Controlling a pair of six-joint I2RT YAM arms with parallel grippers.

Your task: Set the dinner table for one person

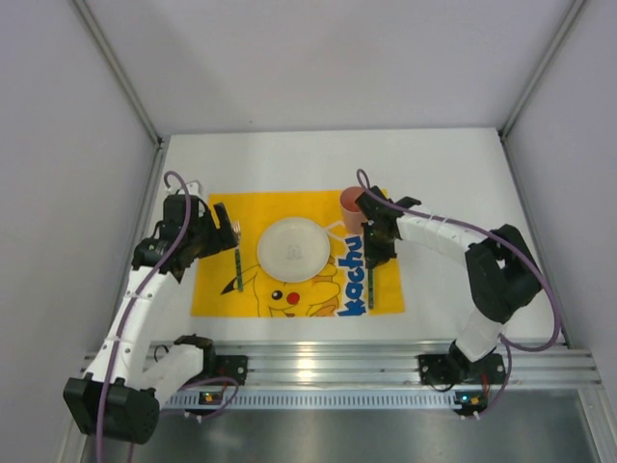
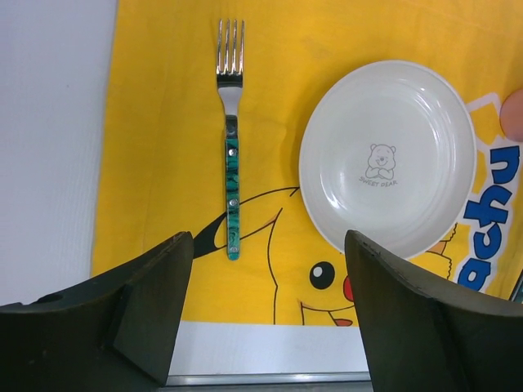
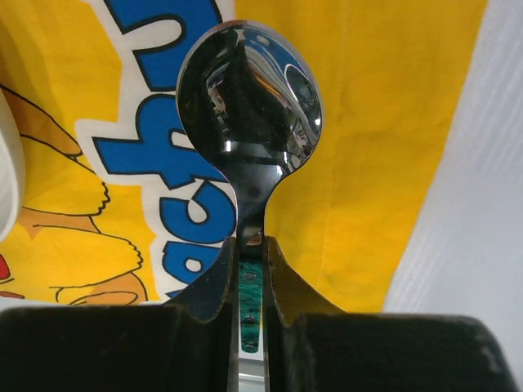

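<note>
Shows the white dinner table (image 1: 289, 159) under a yellow mat (image 1: 217, 289), 1 plate (image 1: 294, 249) centred. Pinches the spoon (image 3: 249, 106) by its green handle between closed fingers of the right gripper (image 3: 251, 245), right of the plate, likely for laying parallel. Leaves the fork (image 2: 231, 163) flat at left, below the left gripper (image 2: 268, 241), spread wide and empty. Crowds the right wrist with 1 pink cup (image 1: 350, 204).

The fork (image 1: 236, 257), plate (image 1: 293, 249) and cup (image 1: 352, 206) crowd the mat (image 1: 217, 295); dinner table (image 1: 328, 159) beyond lies open.
</note>
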